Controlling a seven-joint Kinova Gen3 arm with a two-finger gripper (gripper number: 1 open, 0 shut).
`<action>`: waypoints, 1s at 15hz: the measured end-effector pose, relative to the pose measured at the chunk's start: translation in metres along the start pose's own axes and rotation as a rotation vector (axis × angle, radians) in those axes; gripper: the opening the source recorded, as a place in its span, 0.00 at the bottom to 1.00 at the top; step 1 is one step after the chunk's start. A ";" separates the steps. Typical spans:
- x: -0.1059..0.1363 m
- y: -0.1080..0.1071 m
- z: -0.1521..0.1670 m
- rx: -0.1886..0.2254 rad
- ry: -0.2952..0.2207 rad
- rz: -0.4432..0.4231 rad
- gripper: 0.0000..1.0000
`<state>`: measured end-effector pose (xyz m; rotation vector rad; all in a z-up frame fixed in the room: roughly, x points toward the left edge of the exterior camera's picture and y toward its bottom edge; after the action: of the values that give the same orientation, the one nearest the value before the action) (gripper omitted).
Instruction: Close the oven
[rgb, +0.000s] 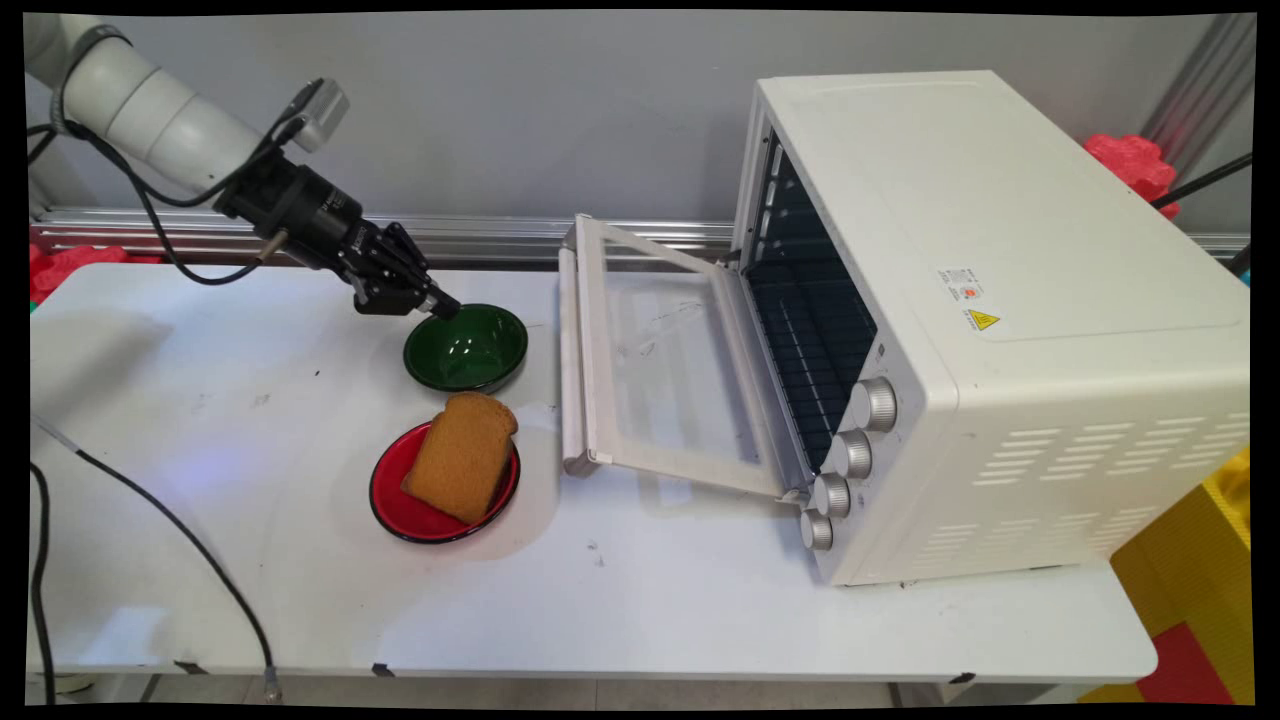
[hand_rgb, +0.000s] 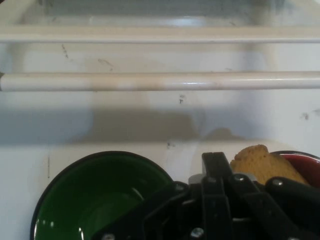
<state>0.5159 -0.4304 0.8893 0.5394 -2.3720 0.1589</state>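
claw: the claw (rgb: 440, 306) is held well above the far-left rim of the green bowl (rgb: 466, 348), angled down from the upper left; the fingers appear drawn together, with no gap visible and nothing seen between them.
nearest thing: the green bowl is nearest, but not touched; the fingers are well above its rim. In the hand view the green bowl (hand_rgb: 100, 195) lies just left of the linkage and looks empty.
bread: a slice of brown bread (rgb: 462, 455) is laid across a red plate (rgb: 395, 505), on the near side of the bowl, its long axis running from the bowl toward the bench's near edge.
oven: a white toaster oven (rgb: 1000, 300) is stood to the right, its glass door (rgb: 660, 370) dropped open toward the bowl and plate.
in the way: nothing is seen between claw and bowl; the door handle (rgb: 570, 360) lies just beside the bowl.
bench: the bench (rgb: 700, 600) also carries a black cable (rgb: 180, 530) at the near left.
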 end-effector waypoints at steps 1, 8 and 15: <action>0.000 -0.001 0.002 -0.004 -0.001 -0.001 0.00; -0.006 -0.005 0.033 -0.009 0.005 -0.008 0.00; -0.013 -0.006 0.093 -0.001 0.032 0.001 0.00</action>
<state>0.4712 -0.4553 0.8106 0.5320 -2.3408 0.1661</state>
